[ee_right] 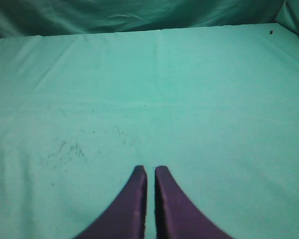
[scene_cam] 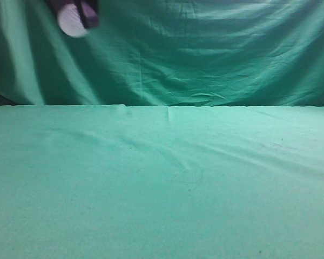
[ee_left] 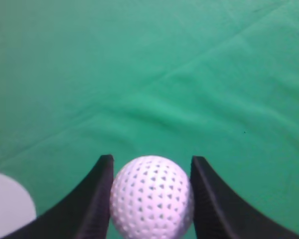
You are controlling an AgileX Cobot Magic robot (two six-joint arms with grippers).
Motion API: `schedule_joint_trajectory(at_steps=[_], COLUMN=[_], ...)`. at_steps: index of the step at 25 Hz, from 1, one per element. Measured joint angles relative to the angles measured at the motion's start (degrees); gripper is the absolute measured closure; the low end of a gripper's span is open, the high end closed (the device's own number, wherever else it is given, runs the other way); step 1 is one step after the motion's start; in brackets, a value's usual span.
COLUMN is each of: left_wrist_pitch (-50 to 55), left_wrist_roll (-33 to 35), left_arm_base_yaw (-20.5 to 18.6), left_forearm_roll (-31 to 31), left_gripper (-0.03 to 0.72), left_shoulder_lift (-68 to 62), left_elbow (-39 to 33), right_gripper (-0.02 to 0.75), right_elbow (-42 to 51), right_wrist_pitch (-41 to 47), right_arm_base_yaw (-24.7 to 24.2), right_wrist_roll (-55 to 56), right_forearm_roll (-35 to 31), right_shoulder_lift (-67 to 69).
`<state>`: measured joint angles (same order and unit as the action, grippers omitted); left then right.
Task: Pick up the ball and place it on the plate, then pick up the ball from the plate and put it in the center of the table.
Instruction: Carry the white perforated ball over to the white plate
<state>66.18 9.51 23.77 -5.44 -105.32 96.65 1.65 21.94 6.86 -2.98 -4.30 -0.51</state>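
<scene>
My left gripper [ee_left: 152,164] is shut on a white dimpled ball [ee_left: 152,196], held between its two dark fingers high above the green cloth. In the exterior view the ball [scene_cam: 71,21] and the left gripper [scene_cam: 78,16] show at the top left, well above the table. A pale round shape, likely the plate [ee_left: 7,209], shows at the bottom left edge of the left wrist view, below and to the left of the ball. My right gripper [ee_right: 150,169] is shut and empty, well above bare cloth. It does not show in the exterior view.
A green cloth covers the table [scene_cam: 162,183] and hangs as a backdrop [scene_cam: 205,54] behind it. The cloth has soft folds and small dark specks [ee_right: 67,149] in the right wrist view.
</scene>
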Motion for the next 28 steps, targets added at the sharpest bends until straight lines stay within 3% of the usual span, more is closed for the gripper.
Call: schedule_joint_trajectory(at_steps=[5, 12, 17, 21, 28], left_wrist_pitch=[1.95, -7.84, -13.56, -15.79, -23.17], left_wrist_roll=[-0.33, -0.33, -1.28, -1.74, -6.88], left_arm_base_yaw=[-8.18, -20.91, -28.60, -31.27, -31.39], left_forearm_roll=[-1.80, -3.21, -3.09, -1.61, 5.35], left_gripper=[0.373, 0.373, 0.373, 0.373, 0.373], left_shoulder_lift=[5.83, 15.47, 16.74, 15.64, 12.40], left_elbow=[-3.92, -24.03, -32.09, -34.25, -34.39], right_gripper=[0.691, 0.691, 0.691, 0.691, 0.691], right_elbow=[0.00, 0.00, 0.00, 0.00, 0.00], right_wrist_pitch=[0.00, 0.00, 0.00, 0.00, 0.00], right_arm_base_yaw=[0.00, 0.00, 0.00, 0.00, 0.00], right_wrist_roll=[0.00, 0.00, 0.00, 0.00, 0.00], right_forearm_roll=[0.00, 0.00, 0.00, 0.00, 0.00], right_shoulder_lift=[0.00, 0.00, 0.00, 0.00, 0.00])
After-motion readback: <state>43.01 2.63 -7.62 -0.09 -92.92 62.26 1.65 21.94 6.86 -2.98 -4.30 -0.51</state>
